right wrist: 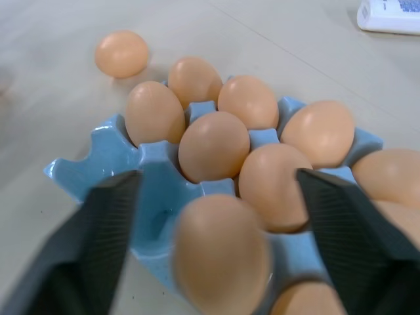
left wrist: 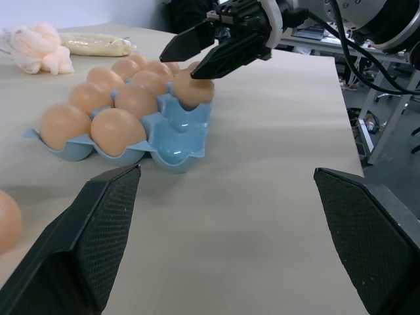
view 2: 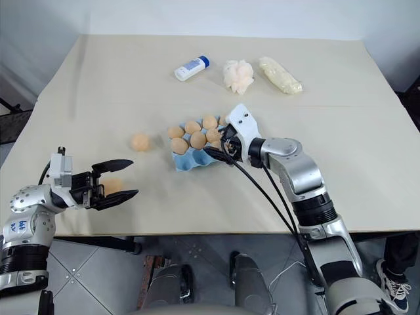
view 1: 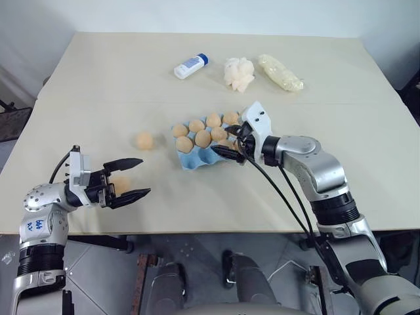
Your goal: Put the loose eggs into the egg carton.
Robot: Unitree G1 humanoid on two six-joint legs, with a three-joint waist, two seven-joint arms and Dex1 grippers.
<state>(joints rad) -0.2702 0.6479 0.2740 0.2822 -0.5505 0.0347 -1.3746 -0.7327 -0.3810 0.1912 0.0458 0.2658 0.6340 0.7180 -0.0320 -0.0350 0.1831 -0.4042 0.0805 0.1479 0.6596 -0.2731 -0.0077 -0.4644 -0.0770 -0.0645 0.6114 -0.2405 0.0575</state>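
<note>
Two loose eggs (view 1: 144, 140) remain on the desk toward its left edge, one between the wide-open, empty left pincer (view 1: 129, 178). Right pincer (view 1: 233, 143), open and empty, hovers over the egg carton (view 1: 193, 157) mid-desk; risk: clipping seated eggs.

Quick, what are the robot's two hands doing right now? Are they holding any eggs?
Left hand: open, holding nothing, an egg on the table beside it.
Right hand: open, holding nothing, over the carton.

smooth matt eggs (right wrist: 214, 146) sit in a moulded, glossy blue egg carton (right wrist: 111, 152).
</note>
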